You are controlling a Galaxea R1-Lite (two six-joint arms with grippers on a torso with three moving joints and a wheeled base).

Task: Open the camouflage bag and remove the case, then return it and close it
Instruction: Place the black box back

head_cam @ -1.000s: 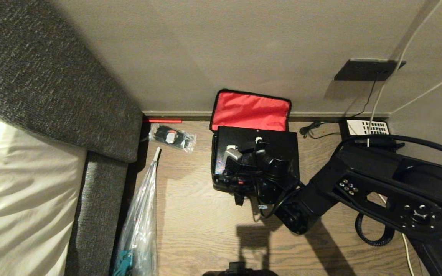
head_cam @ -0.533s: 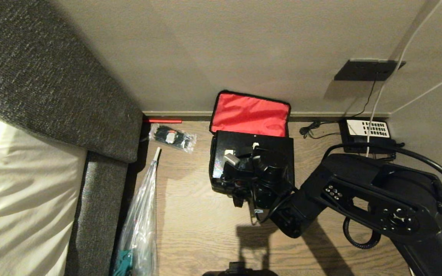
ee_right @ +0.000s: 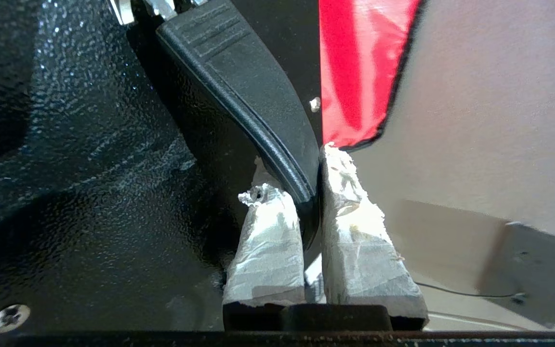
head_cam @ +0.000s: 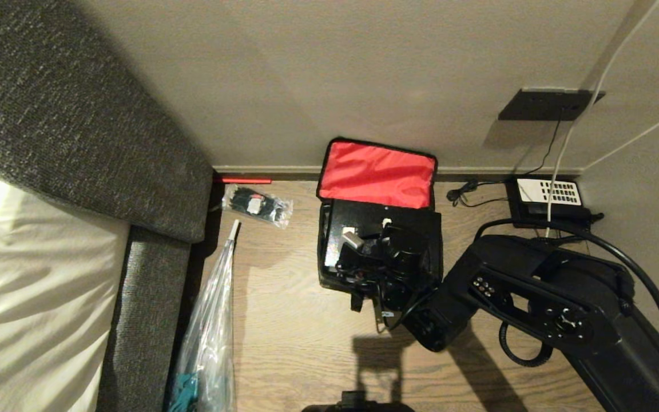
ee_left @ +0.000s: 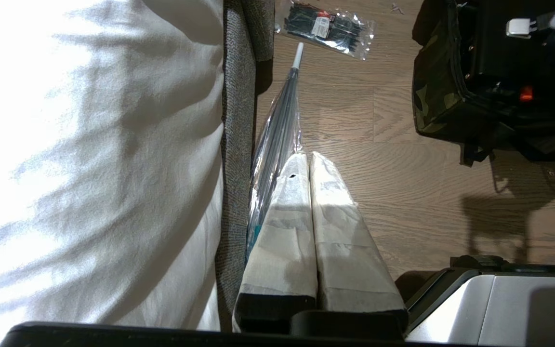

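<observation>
Right gripper point(ee_right: 309, 193) clamped on black case handle point(ee_right: 239, 86), case point(head_cam: 384, 229) sitting in open camouflage bag point(ee_left: 434, 96) on the floor by the wall, red-lined lid point(head_cam: 376, 173) up; step judged removal or return; next needs straight vertical travel clear of the rim.

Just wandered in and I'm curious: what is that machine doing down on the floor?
The right gripper is shut on the handle of a black case sitting in the open camouflage bag, whose red-lined lid leans against the wall. The left gripper hangs shut and idle beside the bed.
</observation>
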